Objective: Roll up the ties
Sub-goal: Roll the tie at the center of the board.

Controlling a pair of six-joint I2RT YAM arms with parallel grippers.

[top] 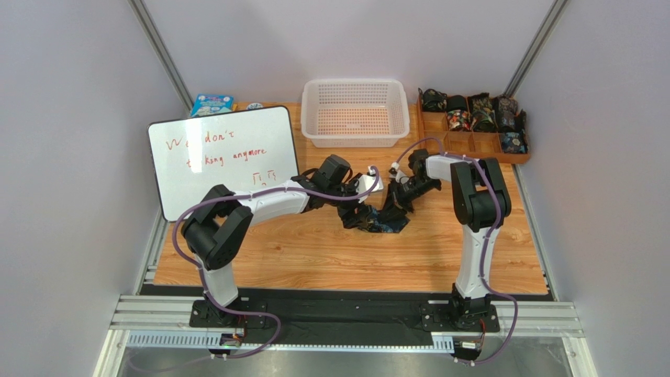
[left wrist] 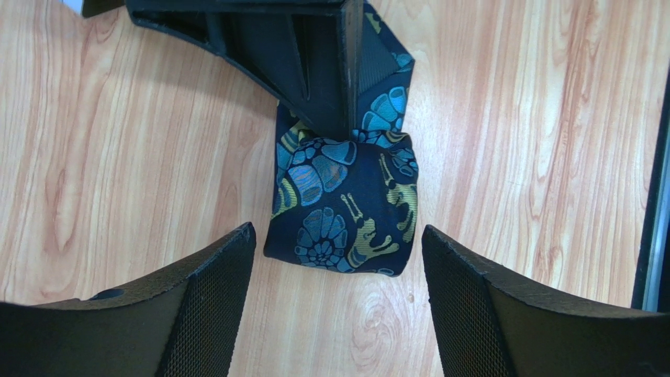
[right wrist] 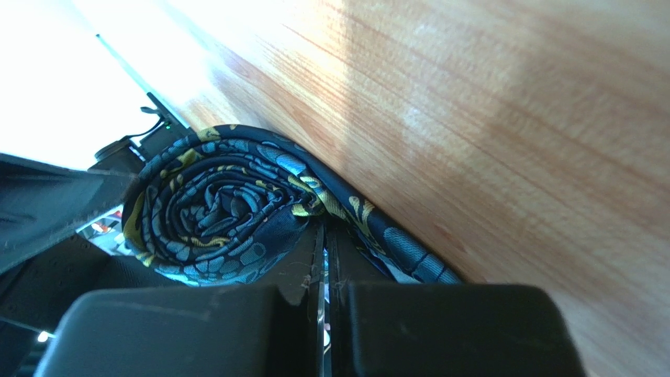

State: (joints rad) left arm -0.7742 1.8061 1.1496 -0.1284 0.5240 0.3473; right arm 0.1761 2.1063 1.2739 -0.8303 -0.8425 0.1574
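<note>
Left tool (left wrist: 338, 232) is open and hangs over the rolled part of the tie (left wrist: 343, 206). One of its fingers (left wrist: 206, 292) stands at 9 o'clock of the roll and the other at 3 o'clock, and both are clear of the cloth. Right tool (right wrist: 325, 253) is shut, and its tips sit at the edge of the coil where the loose tail (right wrist: 393, 243) leaves it. I cannot tell whether a fold is caught between them. In the left wrist view it comes in from 12 o'clock and lies over the tail.

The tie lies near the middle of the bench (top: 275, 259), with the basket (top: 355, 111) well off at 12 o'clock. Finished rolled ties (top: 472, 114) sit in a tray (top: 515, 157) at the 2 o'clock corner.

The next move turns on how the roll lies. From above the printed side shows and not the spiral, so the roll lies on its side. Its long axis runs from 9 to 3 o'clock in the left wrist view, straight from one left finger to the other. The tail leads off toward 12 o'clock, square to that axis.

If the left tool closes as it now stands, I judge it would press on the two spiral ends and not on the round flank. That may keep the coil from sliding out sideways. To clasp the flank, the wrist would need about a quarter turn first. The left tool is the nearer one for a hold on the whole roll, since it straddles it. The right tool reaches only the rim on the tail side.
</note>
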